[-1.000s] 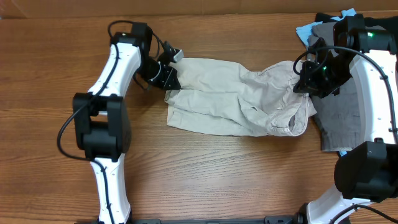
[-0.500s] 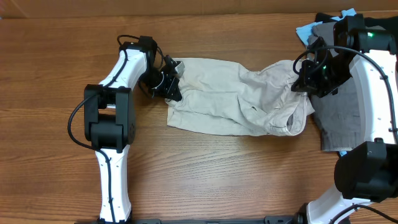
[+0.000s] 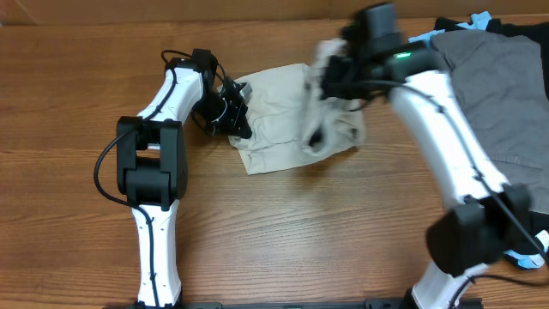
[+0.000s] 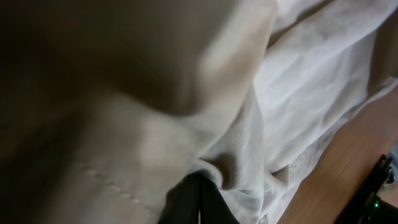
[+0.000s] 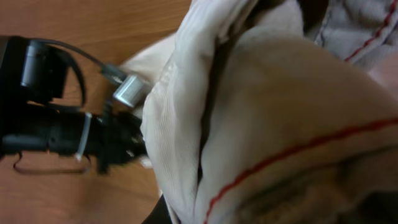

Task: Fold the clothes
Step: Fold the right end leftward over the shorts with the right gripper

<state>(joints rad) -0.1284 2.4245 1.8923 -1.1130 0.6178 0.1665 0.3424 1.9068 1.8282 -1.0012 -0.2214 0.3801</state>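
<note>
The beige shorts (image 3: 279, 129) of the clothes lie on the wooden table, doubled over on themselves. My left gripper (image 3: 236, 116) is shut on their left end; in the left wrist view pale cloth (image 4: 155, 124) fills the frame and wraps over the closed dark fingertips (image 4: 186, 205). My right gripper (image 3: 330, 79) is shut on the shorts' other end, held above the middle of the garment and blurred. In the right wrist view the lifted cloth (image 5: 267, 106) shows a red stitch line, with the left gripper (image 5: 118, 140) beyond it.
Grey shorts (image 3: 502, 94) lie spread at the right side of the table. A light-blue piece (image 3: 480, 19) and a black piece (image 3: 448, 24) sit at the back right corner. More light-blue cloth (image 3: 525, 257) shows at the front right.
The right arm has swung far left with the shorts' right end, folding it over toward the left end. The grey shorts are now uncovered. The left gripper moved down.
</note>
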